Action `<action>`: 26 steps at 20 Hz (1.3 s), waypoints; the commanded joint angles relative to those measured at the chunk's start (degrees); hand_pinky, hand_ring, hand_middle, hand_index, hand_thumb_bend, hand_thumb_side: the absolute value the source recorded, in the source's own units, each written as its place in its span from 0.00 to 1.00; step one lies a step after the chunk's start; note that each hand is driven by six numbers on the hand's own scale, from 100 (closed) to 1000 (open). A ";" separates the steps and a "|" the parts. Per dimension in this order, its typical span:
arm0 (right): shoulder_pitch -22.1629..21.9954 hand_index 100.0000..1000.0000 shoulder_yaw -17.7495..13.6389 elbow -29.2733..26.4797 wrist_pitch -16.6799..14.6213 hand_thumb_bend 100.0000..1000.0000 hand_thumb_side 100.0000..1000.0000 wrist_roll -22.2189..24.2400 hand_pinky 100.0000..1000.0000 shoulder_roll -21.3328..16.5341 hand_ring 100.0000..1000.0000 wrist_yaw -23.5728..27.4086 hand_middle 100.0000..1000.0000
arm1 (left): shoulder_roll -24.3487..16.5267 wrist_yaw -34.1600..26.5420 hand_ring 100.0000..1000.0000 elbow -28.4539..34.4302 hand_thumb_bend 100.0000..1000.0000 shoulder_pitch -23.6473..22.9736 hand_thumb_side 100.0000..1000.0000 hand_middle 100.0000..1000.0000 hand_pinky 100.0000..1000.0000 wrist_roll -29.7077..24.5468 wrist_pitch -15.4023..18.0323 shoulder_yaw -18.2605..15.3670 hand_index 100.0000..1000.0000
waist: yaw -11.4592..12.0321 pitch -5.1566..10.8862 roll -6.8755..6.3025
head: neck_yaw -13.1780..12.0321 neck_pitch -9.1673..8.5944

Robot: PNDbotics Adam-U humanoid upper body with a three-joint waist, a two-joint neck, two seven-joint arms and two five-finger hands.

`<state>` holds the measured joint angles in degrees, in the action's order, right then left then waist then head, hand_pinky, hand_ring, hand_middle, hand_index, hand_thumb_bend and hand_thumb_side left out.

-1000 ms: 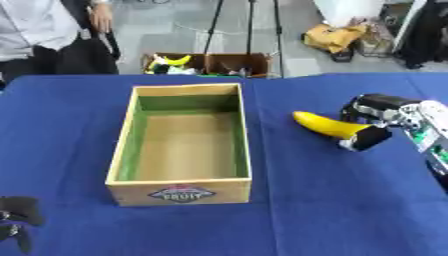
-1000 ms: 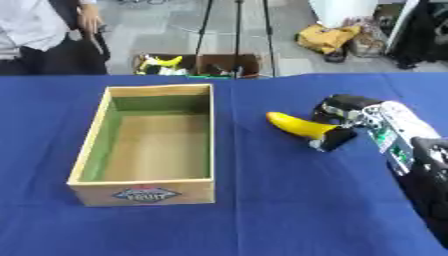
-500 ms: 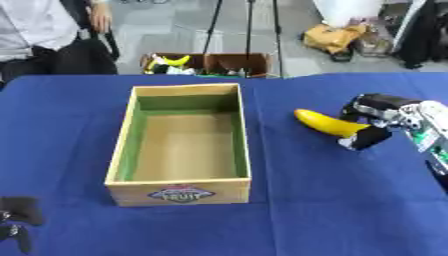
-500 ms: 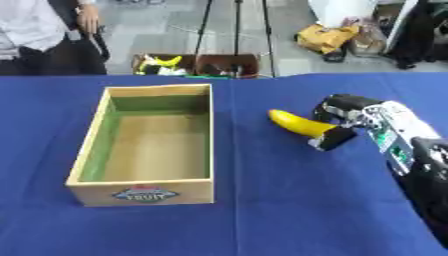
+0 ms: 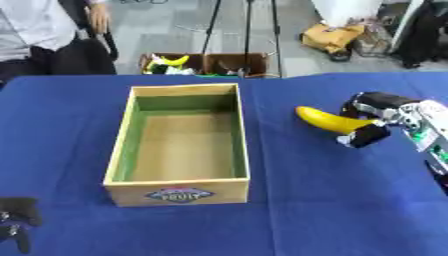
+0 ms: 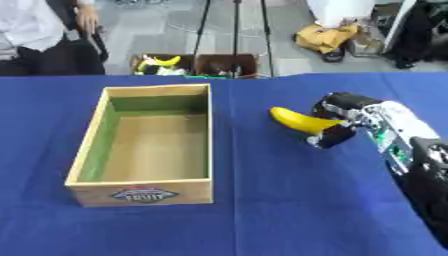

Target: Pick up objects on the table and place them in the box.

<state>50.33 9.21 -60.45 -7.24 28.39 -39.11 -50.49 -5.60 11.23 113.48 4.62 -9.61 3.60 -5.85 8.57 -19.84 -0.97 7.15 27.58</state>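
**Banana held short of the box**

Banana [image 5: 328, 120] pinched at its right end in right hand [image 5: 374, 118], fingers curled over the top and thumb under; free tip pointing left toward box [image 5: 119, 150]. Hard to tell whether lifted clear of the blue table [image 5: 324, 200] or just skimming it. Still well apart from the box's right wall, with bare cloth between. Box open on top, nothing visible inside. Left hand [image 5: 16, 215] idle at lower-left corner, fingers loosely bent, holding nothing.

Risks from here, judged only from this pose:
- Held by one end only, so likely to pivot or slide out during the carry.
- Carried too low, leading tip could strike the box's right wall and shove or tip the light box.
- Released too early, could land on the rim and roll back onto the cloth.
- Dragging on the cloth could bunch it and spoil the hold.

Compared with one second back: almost nothing changed. Banana and right hand shifted only slightly, if at all; same pinch, same pointing. Box and left hand unmoved.
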 commanded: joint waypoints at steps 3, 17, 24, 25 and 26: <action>0.96 0.57 -0.61 -0.81 0.09 0.03 0.44 -0.61 0.50 -1.84 0.68 0.51 0.47 | -1.12 0.19 0.48 1.12 0.00 0.37 1.00 0.45 0.21 -0.16 0.10 0.05 0.63 | 0.08 1.28 -0.01 | -0.05 -0.67; 1.01 0.66 -0.39 -0.56 -0.29 0.18 0.47 0.67 0.56 -1.97 0.73 1.15 0.55 | -1.38 -0.05 0.48 1.12 0.00 0.43 1.00 0.45 0.21 -0.22 -0.02 0.03 0.63 | 0.09 1.85 0.06 | -0.03 -0.93; 1.44 0.58 -0.76 -0.78 -0.19 0.00 0.51 0.80 0.52 -1.97 0.69 1.45 0.48 | -1.34 0.01 0.48 1.12 0.00 0.36 1.00 0.45 0.21 -0.23 -0.02 0.00 0.63 | 0.02 1.78 0.06 | 0.00 -0.81; 1.46 0.58 -0.73 -0.79 -0.08 0.00 0.52 0.57 0.52 -1.99 0.69 1.48 0.48 | -1.33 0.02 0.48 1.12 0.00 0.36 1.00 0.45 0.21 -0.24 -0.02 -0.01 0.63 | 0.00 1.78 0.07 | 0.00 -0.81; 1.47 0.58 -0.72 -0.81 0.01 0.00 0.54 0.34 0.51 -2.01 0.69 1.52 0.48 | -1.33 0.03 0.48 1.12 0.00 0.35 1.00 0.45 0.21 -0.24 -0.03 -0.02 0.63 | -0.01 1.78 0.08 | 0.00 -0.81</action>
<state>50.44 9.19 -60.46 -7.38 29.12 -39.14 -49.71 -5.63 11.22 113.48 4.62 -9.76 3.53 -5.85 8.59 -19.36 -0.93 7.15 27.55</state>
